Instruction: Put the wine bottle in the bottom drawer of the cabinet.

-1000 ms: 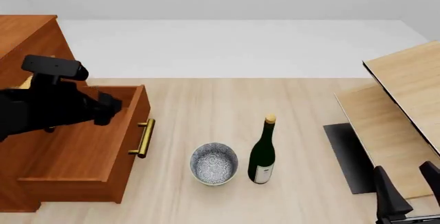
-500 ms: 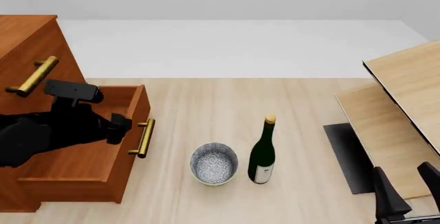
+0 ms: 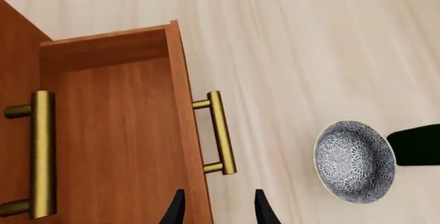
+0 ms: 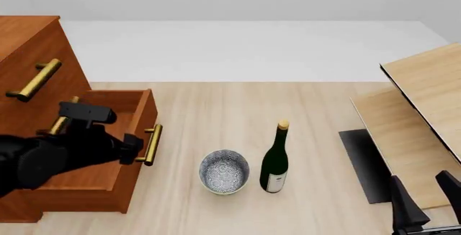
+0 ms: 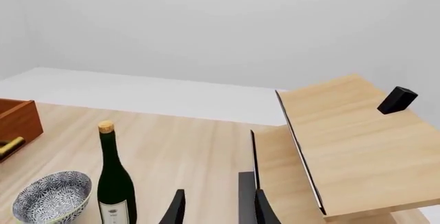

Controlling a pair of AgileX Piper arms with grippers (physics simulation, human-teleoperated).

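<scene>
1. Wine bottle (image 4: 275,159) stands upright on the table (image 4: 238,105), approx. centre, just right of the patterned bowl (image 4: 224,171); not touching it as far as I can tell. Nothing holds it.
2. Long axis vertical, gold cap up, white label low on the body, facing the arms' side.
3. Bottom drawer (image 4: 94,154) of the cabinet (image 4: 29,46) is pulled out w/ its inside bare, so there's room to lay the bottle in. Brass handle (image 4: 150,145) faces the bottle.
4. Left gripper (image 3: 216,211) hangs over the drawer's front edge by the handle; fingers a narrow gap apart, holding nothing.
5. Right gripper (image 5: 216,208) sits low at the near right, well apart from the bottle, pointed straight ahead; narrow gap, empty. Prob. the arm meant for the pick-up.
6. Bottle looks taller than the drawer is deep, so I'd judge it needs tipping on its side to go in.
</scene>
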